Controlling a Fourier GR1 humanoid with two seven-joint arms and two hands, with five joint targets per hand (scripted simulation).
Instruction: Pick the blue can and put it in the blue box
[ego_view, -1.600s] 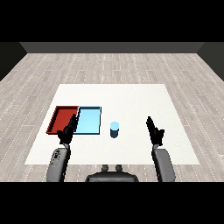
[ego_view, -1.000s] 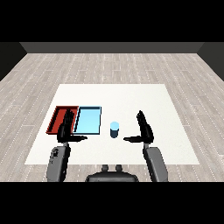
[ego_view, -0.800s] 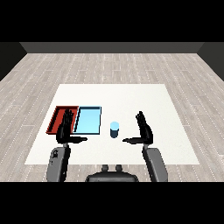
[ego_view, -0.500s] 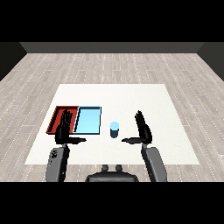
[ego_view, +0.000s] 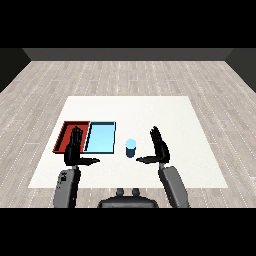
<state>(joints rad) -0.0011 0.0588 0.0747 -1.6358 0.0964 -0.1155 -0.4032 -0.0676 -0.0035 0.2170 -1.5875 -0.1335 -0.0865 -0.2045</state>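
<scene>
One head view, high and set back, facing forward and down

It looks across the whole white table (ego_view: 150, 107) to the wood floor (ego_view: 125, 75) beyond; both forearms enter from the lower corners, the left hand (ego_view: 74, 150) at left, the right hand (ego_view: 160, 150) at right, unmirrored. No second view.

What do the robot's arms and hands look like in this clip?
Two grey, tube-like forearms, each ending in a black hand with slim fingers and a thumb: the left hand and the right hand. No cables or sleeves are visible; the left forearm has small dark markings.
</scene>
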